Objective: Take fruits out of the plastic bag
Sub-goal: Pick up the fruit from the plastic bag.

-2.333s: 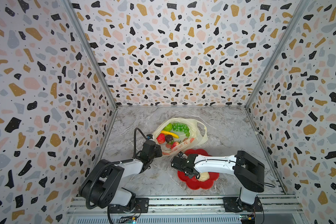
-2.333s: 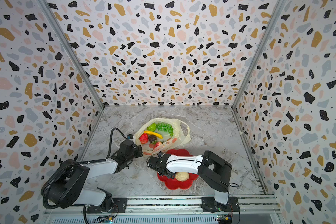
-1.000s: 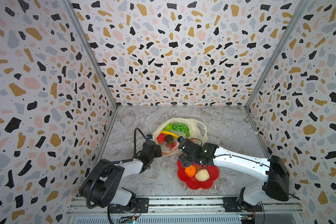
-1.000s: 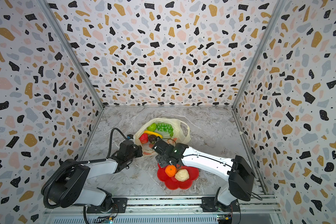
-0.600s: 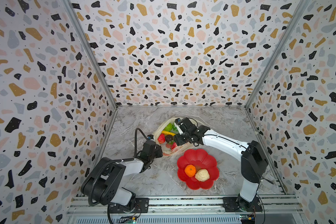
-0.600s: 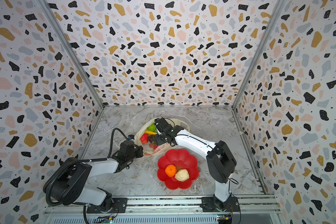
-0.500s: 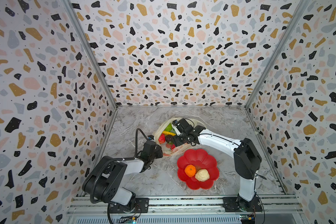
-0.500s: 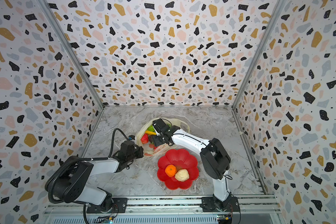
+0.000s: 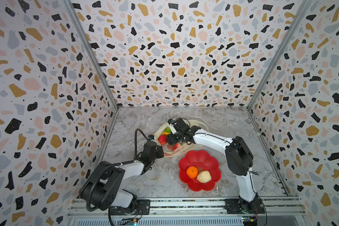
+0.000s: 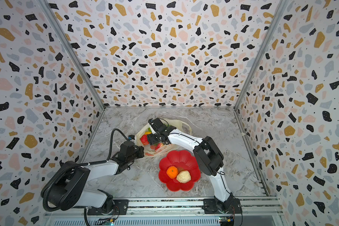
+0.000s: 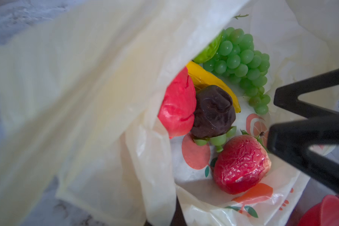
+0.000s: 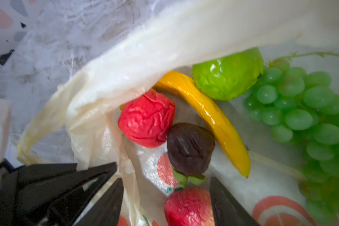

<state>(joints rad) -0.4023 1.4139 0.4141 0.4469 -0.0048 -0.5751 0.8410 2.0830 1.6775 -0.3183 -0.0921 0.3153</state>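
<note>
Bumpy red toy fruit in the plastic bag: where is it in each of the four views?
In a top view: bumpy red toy fruit at the picture-left edge of the thin cream-yellow plastic bag.
In a top view: same place.
Left wrist: mid-picture, half under a bag fold.
Right wrist: near the centre, at the fold's edge.
Shared landmark: the yellow toy banana beside it.

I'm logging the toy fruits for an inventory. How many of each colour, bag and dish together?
Red: 2, bumpy red one and strawberry
Green: 2, green one and grape bunch
Yellow: 1, banana
Brown: 1, dark brown one
Orange: 1, orange
Cream: 1, cream knobbly one
Total: 8
</note>
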